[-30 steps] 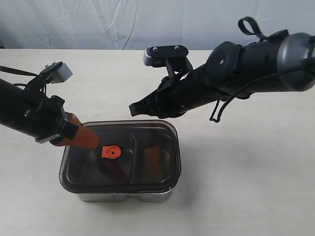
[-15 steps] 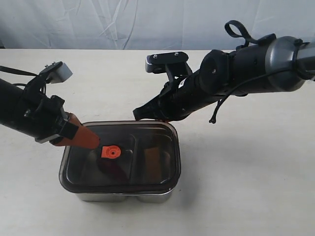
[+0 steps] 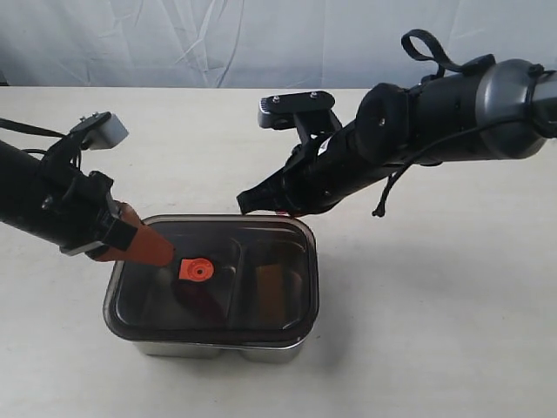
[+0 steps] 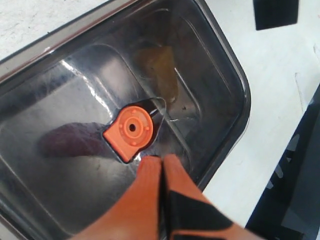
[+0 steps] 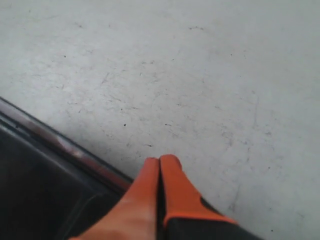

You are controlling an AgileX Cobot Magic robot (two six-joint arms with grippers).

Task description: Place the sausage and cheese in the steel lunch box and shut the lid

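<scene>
The steel lunch box [image 3: 218, 350] stands on the table with the dark translucent lid [image 3: 261, 239] lying on top of it. Through the lid I see the red sausage [image 3: 202, 299] in the left compartment and the yellow cheese [image 3: 271, 286] in the right one. My left gripper [image 3: 171, 256] is shut and empty, its orange tips hovering just above the lid near the orange valve tab [image 3: 195, 270]. The left wrist view shows the same: shut gripper [image 4: 161, 159], tab [image 4: 132, 131], sausage [image 4: 70, 142], cheese [image 4: 160, 75]. My right gripper [image 5: 160, 160] is shut and empty at the lid's far edge [image 5: 55, 142].
Bare white tabletop [image 3: 435, 287] lies all around the box. A white backdrop cloth [image 3: 218, 39] hangs behind the table. The right arm [image 3: 418, 131] stretches across the back right above the table.
The right arm has swung a little to the right and lowered toward the lid's back edge. The left gripper has stayed above the lid by the tab.
</scene>
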